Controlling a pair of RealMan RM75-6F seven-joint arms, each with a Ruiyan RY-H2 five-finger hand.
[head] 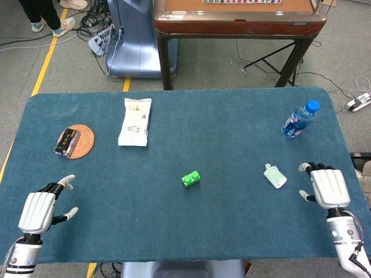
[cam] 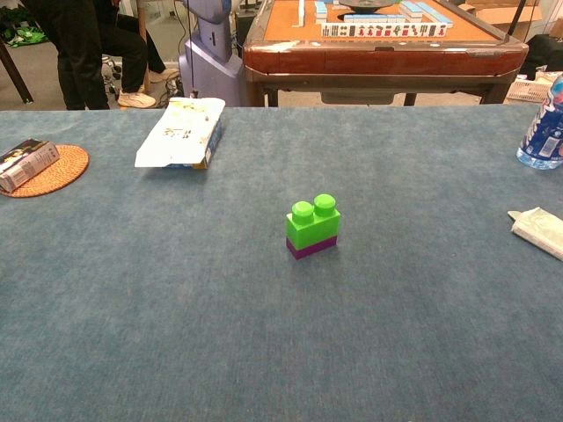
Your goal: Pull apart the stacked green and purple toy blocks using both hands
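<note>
Stacked blocks are our subject, though we record the scene from largest item down. We find the blue-covered table (head: 174, 231) carrying everything. On it, far ahead of the left hand (head: 42, 209), lies a white snack packet (head: 135, 121), flat on its broad face; beside that, more directly ahead of the same hand, a dark small box (head: 68, 142) rests on a round woven coaster (head: 82, 139). Well ahead of the right hand (head: 328, 186) a water bottle (head: 299, 120) stands on the cloth, and a small pale pouch (head: 275, 175) sits just inboard of that hand.

We see both hands held low at the near corners, palms down, fingers apart, holding nothing. We judge this a ready posture, with each hand clear of clutter.

Between the two hands, well apart from each and somewhat ahead of them, stands the stack: the green block (cam: 313, 225) seated on the thinner purple block (cam: 310, 247), studs up, upright on the cloth. We judge the central placement deliberate, so that either hand can reach it. No step of the separation is yet done; the joint is fully closed. Because the purple piece is thin, we expect it to offer little grip surface.
</note>
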